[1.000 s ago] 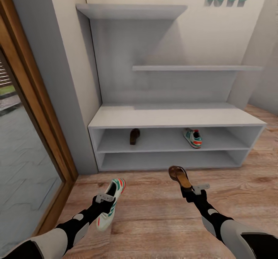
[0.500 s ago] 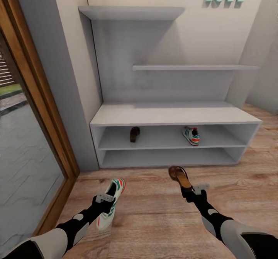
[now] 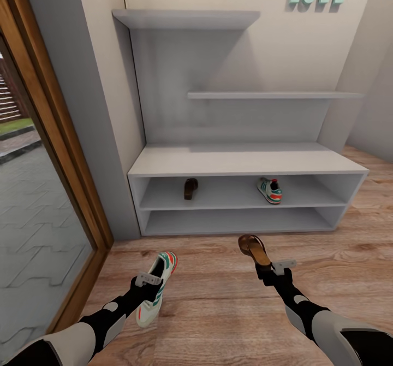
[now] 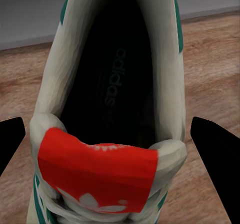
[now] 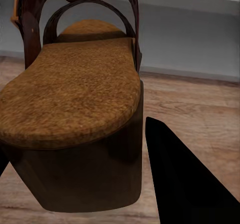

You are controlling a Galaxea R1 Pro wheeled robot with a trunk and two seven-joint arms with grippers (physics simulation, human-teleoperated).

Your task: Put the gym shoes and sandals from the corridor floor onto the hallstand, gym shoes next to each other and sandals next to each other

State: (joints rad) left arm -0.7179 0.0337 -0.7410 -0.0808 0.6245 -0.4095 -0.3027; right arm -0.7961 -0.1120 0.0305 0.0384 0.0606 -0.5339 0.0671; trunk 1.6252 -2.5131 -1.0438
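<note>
A: Left first. We carry a gym shoe in our left gripper, above the corridor floor in front of the hallstand's left end. It should be light, with a soft upper that gives, so the collar by the tongue seems the best hold.

B: In the wrist view the dark fingertips flank the shoe at its red tongue, apparently pinching it.

A: Our right gripper is clamped on a sandal by its heel; stiff sole, light, probably slick leather.

B: On the upper open shelf, the other sandal lies towards the left end and the other gym shoe towards the right, well apart.
</note>
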